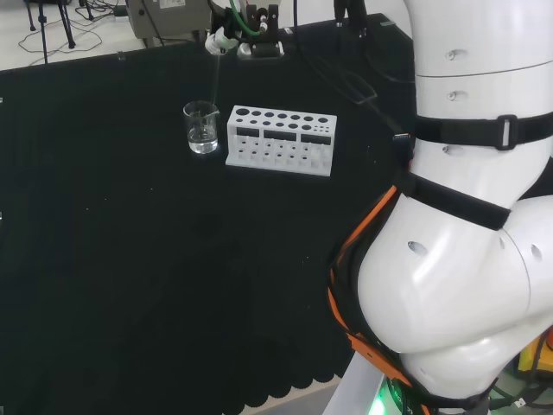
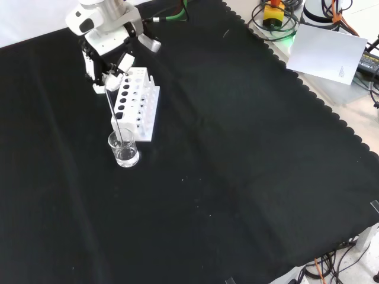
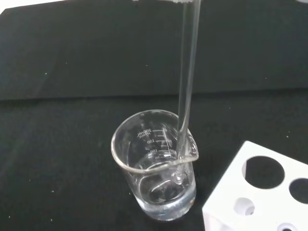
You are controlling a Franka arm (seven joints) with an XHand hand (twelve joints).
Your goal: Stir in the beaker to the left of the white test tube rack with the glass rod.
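Note:
A clear glass beaker stands on the black cloth just left of the white test tube rack in the head view. In the front view the beaker is in front of the rack. The hand hangs above and behind them, shut on the top of a thin glass rod. The rod slants down into the beaker, and its tip is inside near the spout side, low by the bottom. In the head view the hand is at the far edge, with the rod below it.
The rack's near corner is close beside the beaker. The arm's white links stand large at the head view's right. A white sheet and cables lie off the cloth's scalloped edge. Open cloth spreads in front of the beaker.

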